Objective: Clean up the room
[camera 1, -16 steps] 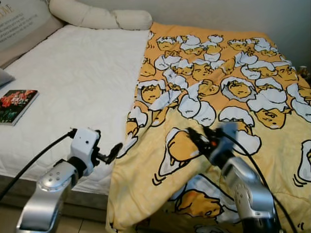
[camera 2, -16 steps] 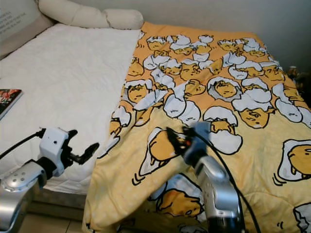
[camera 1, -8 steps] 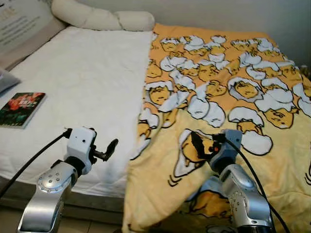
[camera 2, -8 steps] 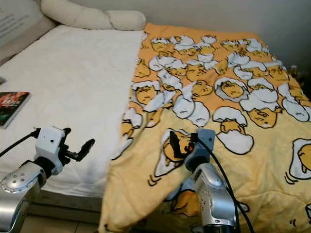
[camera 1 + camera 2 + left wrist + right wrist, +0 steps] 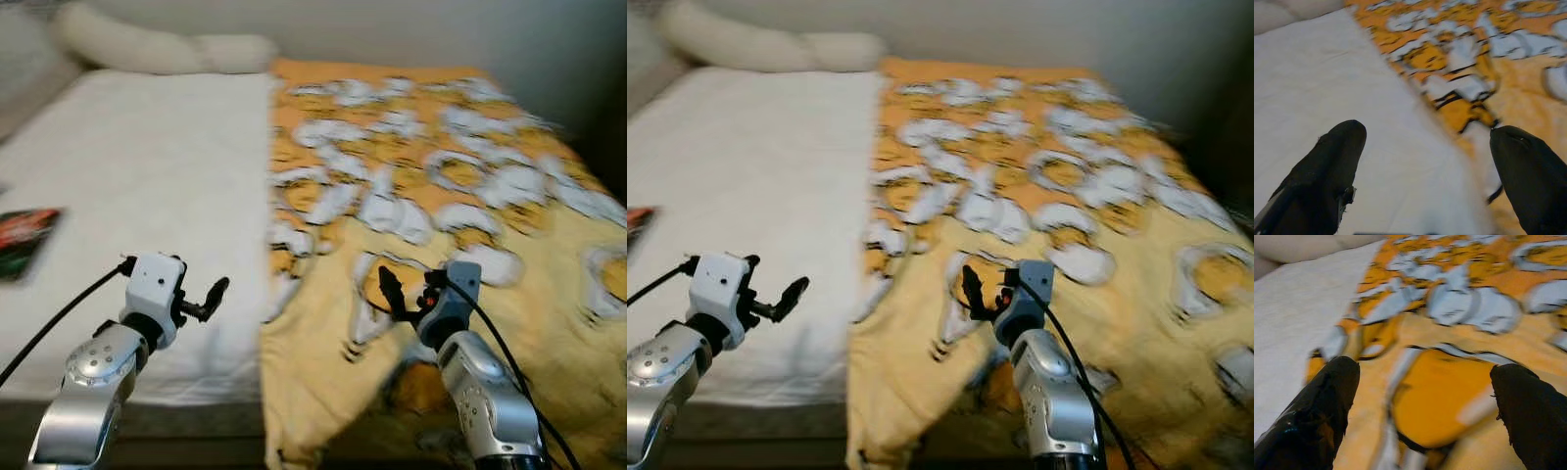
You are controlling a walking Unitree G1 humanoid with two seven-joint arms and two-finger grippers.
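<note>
Filling most of the head views, a wide bed with a white quilted mattress cover [image 5: 147, 186] is lying bare on the robot's left, while an orange-yellow blanket printed with white-and-yellow cartoon egg figures [image 5: 441, 176] is covering its right half and spilling over the near edge toward the floor. A long cream bolster pillow [image 5: 157, 51] is lying along the head of the bed against the wall, and a dark book with a red-and-green cover [image 5: 24, 240] is resting flat near the left edge of the mattress. The head views are blurred, so finer detail cannot be made out.

The left tool [image 5: 211, 294] is hovering over the white cover just beside the blanket's long edge, its two black fingers [image 5: 1327, 171] spread wide and holding nothing. The right tool [image 5: 392, 289] is hanging just above the blanket near its front fold, its fingers [image 5: 1317, 406] likewise standing wide apart with cloth showing between them but none pinched.

Judging by this, the step in hand is tidying the bed by spreading the blanket, and both arms are lining up on it before any grasp. The next move is probably calling for each tool to drop onto the fabric near the blanket's left edge, close on a fold, and draw it across the bare mattress.
</note>
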